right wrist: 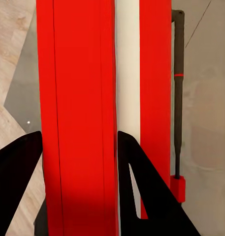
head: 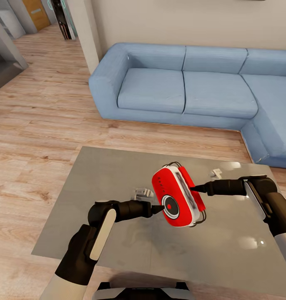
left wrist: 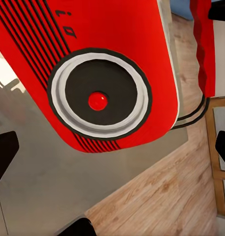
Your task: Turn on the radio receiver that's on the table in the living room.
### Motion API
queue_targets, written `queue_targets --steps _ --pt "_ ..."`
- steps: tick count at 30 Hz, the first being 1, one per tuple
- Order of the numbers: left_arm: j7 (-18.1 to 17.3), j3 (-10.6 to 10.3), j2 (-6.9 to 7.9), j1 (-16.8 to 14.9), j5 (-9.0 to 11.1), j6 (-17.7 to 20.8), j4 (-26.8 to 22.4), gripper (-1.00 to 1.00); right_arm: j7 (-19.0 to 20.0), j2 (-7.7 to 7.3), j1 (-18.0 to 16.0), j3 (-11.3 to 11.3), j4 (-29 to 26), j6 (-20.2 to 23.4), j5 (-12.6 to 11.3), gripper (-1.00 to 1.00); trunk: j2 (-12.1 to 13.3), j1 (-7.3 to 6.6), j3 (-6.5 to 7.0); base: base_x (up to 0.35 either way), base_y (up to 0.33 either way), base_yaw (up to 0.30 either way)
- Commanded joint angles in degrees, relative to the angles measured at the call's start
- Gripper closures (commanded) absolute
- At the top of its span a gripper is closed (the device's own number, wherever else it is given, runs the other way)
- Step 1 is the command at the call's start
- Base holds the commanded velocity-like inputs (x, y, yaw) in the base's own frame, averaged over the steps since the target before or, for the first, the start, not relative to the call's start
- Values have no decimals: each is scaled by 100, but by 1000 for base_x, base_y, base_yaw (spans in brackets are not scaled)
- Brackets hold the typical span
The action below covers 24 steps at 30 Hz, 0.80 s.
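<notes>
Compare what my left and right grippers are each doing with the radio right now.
The right gripper is shut on the radio receiver, its dark fingers straddling the red edge, while the left gripper grips nothing. The left gripper points at the round dial on the radio's face; the right gripper comes in at the radio's side edge. Both arms reach in over the grey table, and the radio is held tilted above it.

Radio receiver [head: 176, 199]: smooth, glossy red plastic casing with white trim; table [head: 105, 200]: glossy, reflective grey top. Sofa [head: 193, 89]: matt blue cloth; floor [head: 38, 125]: light wood planks.
</notes>
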Motion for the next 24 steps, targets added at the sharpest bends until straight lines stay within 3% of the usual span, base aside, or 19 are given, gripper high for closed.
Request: queue_targets --steps 1,10,15,16,24 --pt "-2 0 0 0 0 0 0 -100 2 0 -1 0 -2 31 -53 100 0 0 0 0 0 0" --pt "-9 0 0 0 21 0 0 -100 2 0 -1 -2 -2 31 -53 100 0 0 0 0 0 0" --pt "-9 0 0 0 137 0 4 -100 2 0 -1 -1 -2 31 -53 100 0 0 0 0 0 0" --pt "-9 0 0 0 167 0 6 100 2 0 -1 -1 -2 31 -53 100 0 0 0 0 0 0" --pt "-16 0 0 0 222 0 9 100 2 0 -1 -9 -2 31 -51 100 0 0 0 0 0 0"
